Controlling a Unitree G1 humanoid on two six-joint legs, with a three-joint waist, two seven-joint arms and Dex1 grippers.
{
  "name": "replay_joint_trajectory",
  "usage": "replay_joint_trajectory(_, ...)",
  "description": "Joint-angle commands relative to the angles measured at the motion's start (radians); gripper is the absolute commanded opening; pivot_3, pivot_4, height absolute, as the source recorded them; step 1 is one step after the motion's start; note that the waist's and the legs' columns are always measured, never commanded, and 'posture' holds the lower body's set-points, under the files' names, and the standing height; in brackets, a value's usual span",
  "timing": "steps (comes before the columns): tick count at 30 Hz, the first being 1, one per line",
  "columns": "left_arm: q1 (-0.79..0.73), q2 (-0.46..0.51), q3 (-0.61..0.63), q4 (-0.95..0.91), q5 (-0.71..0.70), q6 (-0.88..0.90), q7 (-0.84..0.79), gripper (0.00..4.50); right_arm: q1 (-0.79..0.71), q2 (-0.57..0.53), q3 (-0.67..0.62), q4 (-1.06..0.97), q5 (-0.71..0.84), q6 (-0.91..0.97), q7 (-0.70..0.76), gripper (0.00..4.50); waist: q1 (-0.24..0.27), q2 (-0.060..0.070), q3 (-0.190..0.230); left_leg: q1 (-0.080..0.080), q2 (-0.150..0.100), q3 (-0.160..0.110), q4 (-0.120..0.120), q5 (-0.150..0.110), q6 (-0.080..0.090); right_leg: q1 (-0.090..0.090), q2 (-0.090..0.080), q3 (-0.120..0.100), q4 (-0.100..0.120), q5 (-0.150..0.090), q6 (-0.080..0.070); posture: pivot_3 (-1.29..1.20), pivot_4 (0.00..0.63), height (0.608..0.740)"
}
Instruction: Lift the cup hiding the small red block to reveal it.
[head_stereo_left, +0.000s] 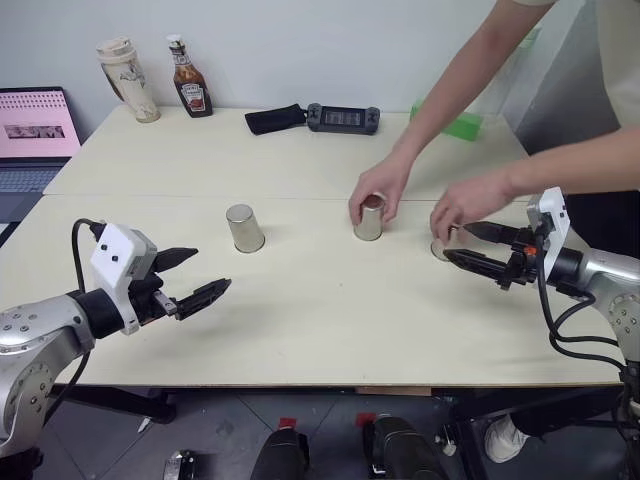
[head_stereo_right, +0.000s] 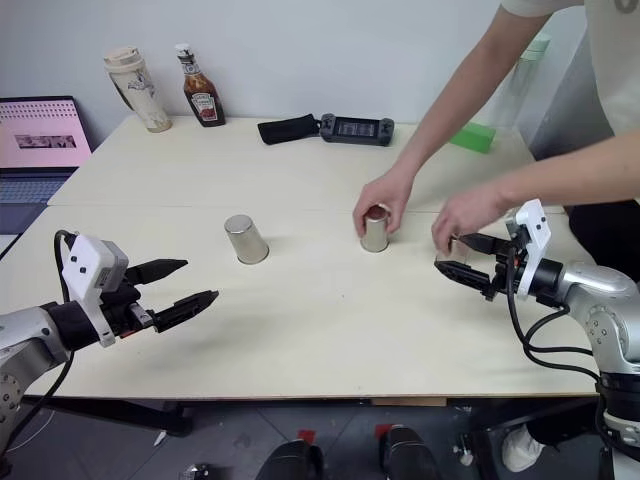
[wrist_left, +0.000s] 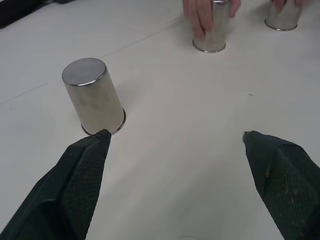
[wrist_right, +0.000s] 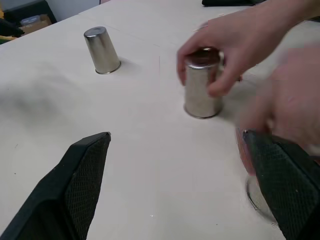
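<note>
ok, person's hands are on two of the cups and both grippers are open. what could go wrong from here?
1. The person's hand covers the cup right beside the open right gripper; a move now could hit it.
2. The three cups look identical, so a wrong pick is likely.
3. The left gripper is near only the untouched cup.

My head cams look down over the desk (head_stereo_left: 300, 330); both wrist cams sit low, sharing the middle cup (wrist_left: 212, 30).

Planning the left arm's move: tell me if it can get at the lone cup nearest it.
Probably yes: the left gripper is open, bare table lies between it and that cup, and no hand is on it.
</note>
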Motion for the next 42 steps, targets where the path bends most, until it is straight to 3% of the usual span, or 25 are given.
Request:
replay_joint_trajectory(1,-0.005,0.004,0.008,-0.026,-0.006,-0.004,0.003,4.49,-0.008,-0.005,-0.018,-0.031,0.004,-0.008,-0.001,4.50,0.000,0.000,0.000,0.000,0.000,0.000,0.000,0.000,0.000,0.000,0.000,0.000,0.000,0.000,0.000,0.00,0.150,0.740)
replay_joint_trajectory(33,-0.029,0.004,-0.022,-0.047,-0.024,0.002,-0.004,4.49,-0.004,0.011,-0.026,-0.018,-0.025,-0.038,-0.043,4.50,0.000,0.000,0.000,0.000,0.000,0.000,0.000,0.000,0.000,0.000,0.000,0.000,0.000,0.000,0.000,0.00,0.150,0.740)
replay_joint_trajectory(36,-0.100,-0.015,-0.117,-0.106,-0.049,0.025,0.011,4.49,-0.021,0.038,-0.024,0.019,-0.088,-0.086,-0.123,4.50,0.001,0.000,0.000,0.000,0.000,0.000,0.000,0.000,0.000,0.000,0.000,0.000,0.000,0.000,0.000,0.00,0.150,0.740)
replay_joint_trajectory(42,-0.346,-0.152,-0.422,-0.114,-0.016,0.089,0.076,4.49,-0.076,0.134,-0.036,0.054,-0.104,-0.057,-0.279,4.50,0.004,0.000,0.000,0.000,-0.002,0.000,0.002,0.000,0.000,0.002,0.000,0.001,0.001,0.001,0.002,0.00,0.150,0.740)
